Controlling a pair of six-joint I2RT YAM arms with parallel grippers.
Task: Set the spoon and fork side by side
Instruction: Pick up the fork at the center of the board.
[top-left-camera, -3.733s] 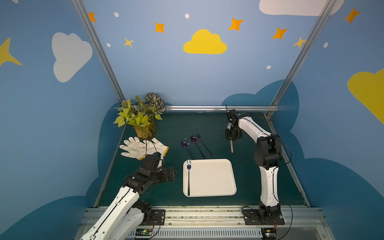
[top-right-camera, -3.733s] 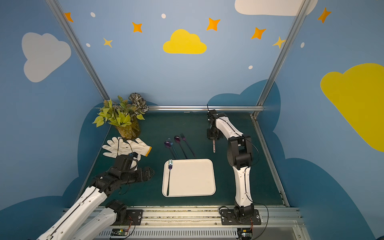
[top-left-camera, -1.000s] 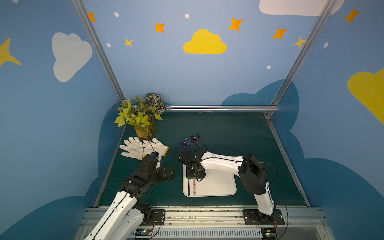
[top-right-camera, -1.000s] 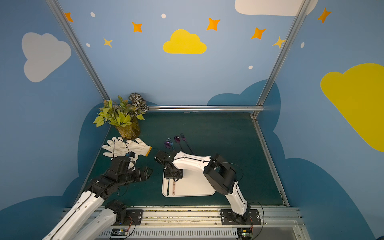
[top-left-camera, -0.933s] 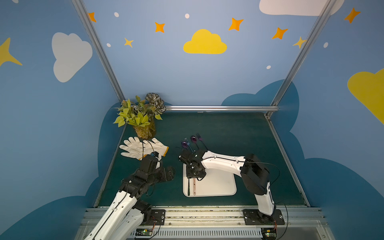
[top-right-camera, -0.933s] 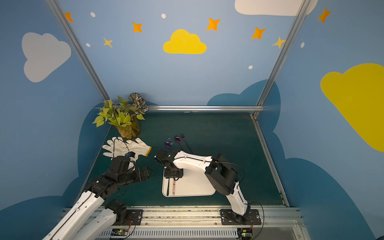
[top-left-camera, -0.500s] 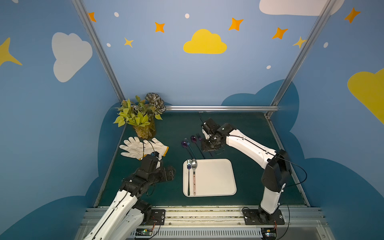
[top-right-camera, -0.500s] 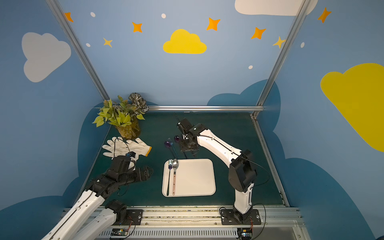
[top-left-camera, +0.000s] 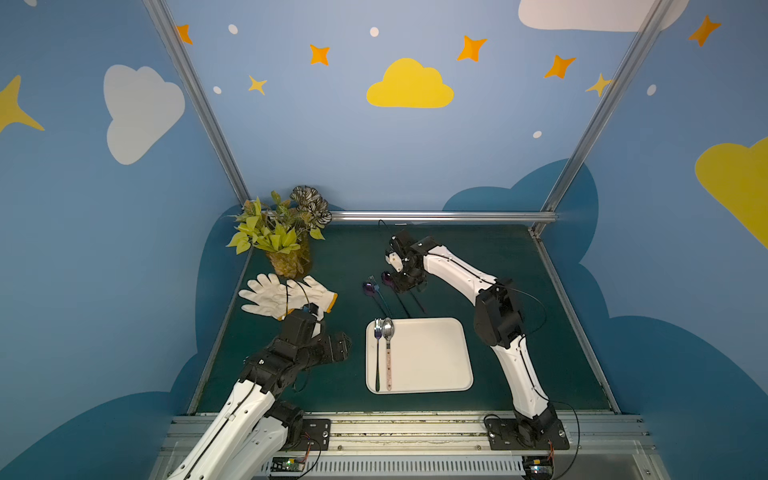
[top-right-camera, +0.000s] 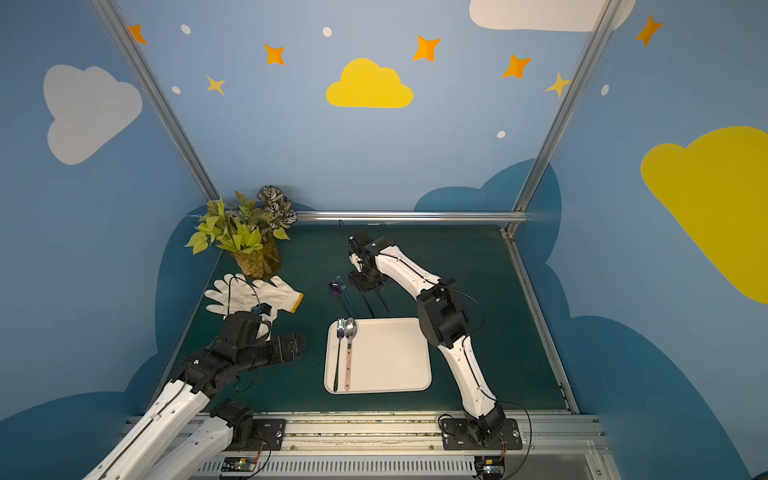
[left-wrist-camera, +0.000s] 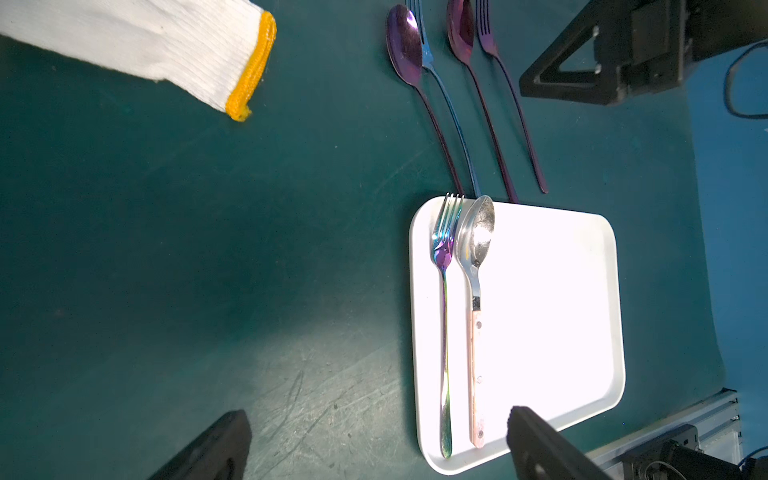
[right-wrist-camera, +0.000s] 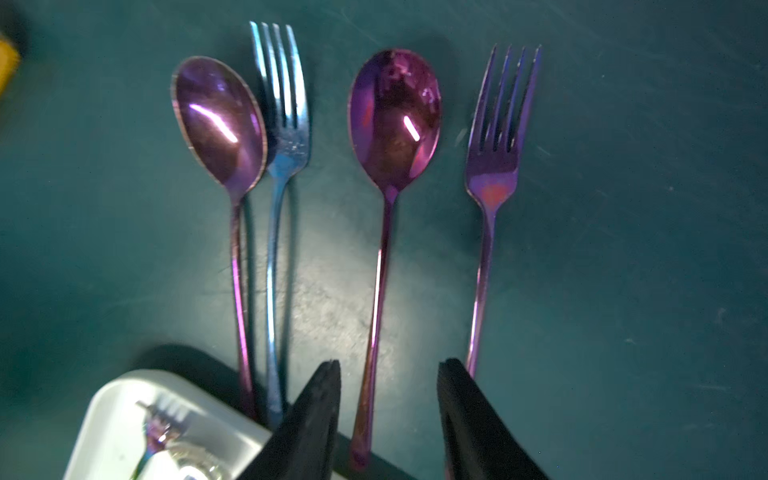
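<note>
A silver spoon with a pale wooden handle and an iridescent fork lie parallel and close together on the left part of the white tray. The left wrist view shows the same spoon and fork. My right gripper is open, low over the mat behind the tray. Its fingers straddle the handle of a purple spoon without touching it. My left gripper hangs wide open and empty, left of the tray's near corner.
Behind the tray lie another purple spoon, a blue fork and a purple fork. White gloves and a potted plant sit at the back left. Walls enclose the green mat.
The right gripper released the silver spoon beside the fork on the tray, then moved back to the purple cutlery and opened wider. The left arm has stayed still.
</note>
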